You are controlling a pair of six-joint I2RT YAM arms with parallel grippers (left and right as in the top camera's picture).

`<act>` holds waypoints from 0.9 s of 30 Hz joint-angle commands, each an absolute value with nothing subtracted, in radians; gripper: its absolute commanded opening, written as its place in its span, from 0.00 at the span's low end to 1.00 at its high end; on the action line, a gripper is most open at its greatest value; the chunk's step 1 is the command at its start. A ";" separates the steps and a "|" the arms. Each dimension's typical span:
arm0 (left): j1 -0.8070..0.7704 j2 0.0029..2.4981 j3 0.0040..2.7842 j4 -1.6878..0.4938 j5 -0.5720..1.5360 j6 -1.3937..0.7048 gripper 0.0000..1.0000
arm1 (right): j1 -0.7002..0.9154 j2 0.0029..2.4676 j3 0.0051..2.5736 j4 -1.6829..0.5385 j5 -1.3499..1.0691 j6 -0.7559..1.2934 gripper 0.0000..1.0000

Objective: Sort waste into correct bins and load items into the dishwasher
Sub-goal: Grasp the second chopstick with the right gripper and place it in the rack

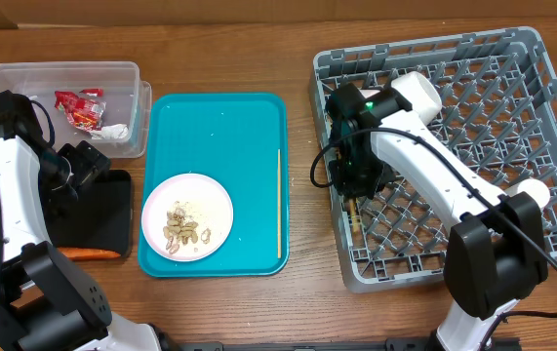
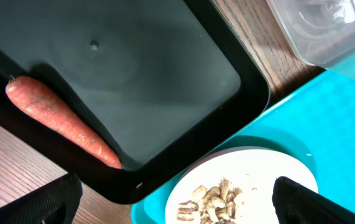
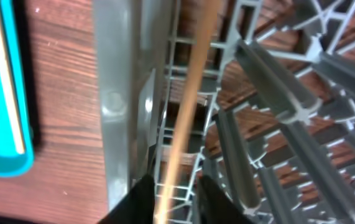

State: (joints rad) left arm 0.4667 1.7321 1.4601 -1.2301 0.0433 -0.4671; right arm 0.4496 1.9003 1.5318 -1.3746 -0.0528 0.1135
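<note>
- One large grey dish rack (image 1: 512, 97) at right of table; grid of upright pegs; mostly bare
- One teal tray (image 1: 224, 132) mid-table, between rack and bins; apart from both
- Shallow black tray (image 2: 133, 68) front-left, just beside teal tray; partly under left arm in overhead view
- Clear tub (image 1: 63, 66) back-left, behind black tray
- Left gripper (image 2: 177, 208) spread wide, nothing between fingers; hovering over black tray
- Right gripper (image 3: 177, 202) low inside rack by its left wall; fingers (image 3: 143, 199) a little parted; thin wooden stick (image 3: 193, 99) between them, close to one finger, gap to the other; not pinched
- Flat white plate (image 1: 215, 200) on front-left part of teal tray
- Small white cup (image 1: 419, 93) in back-left of rack, right behind right arm; partly hidden
- Orange carrot (image 2: 59, 121) lying along one long wall of black tray, touching it
- Second pale stick (image 1: 279, 200) on teal tray along its right rim
- Red snack wrapper (image 1: 78, 107) inside clear tub
- White paper wad (image 1: 112, 132) inside clear tub, just beside wrapper
- Beige and white food scraps (image 2: 211, 199) piled on plate, toward its front
</note>
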 commanded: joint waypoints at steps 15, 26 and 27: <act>0.472 1.711 1.474 -1.227 0.034 -0.452 1.00 | 0.693 1.887 1.658 -1.187 -0.172 0.315 0.51; 0.472 1.711 1.474 -1.225 0.034 -0.451 1.00 | 0.786 2.124 1.626 -1.093 -0.080 0.555 0.50; 0.472 1.712 1.474 -1.223 0.034 -0.452 1.00 | 0.790 2.134 1.626 -1.088 -0.080 0.555 0.50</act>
State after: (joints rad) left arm 0.4667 1.7317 1.4601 -1.2270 0.0410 -0.4671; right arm 0.7788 2.1181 1.6272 -1.0992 -0.0959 0.5243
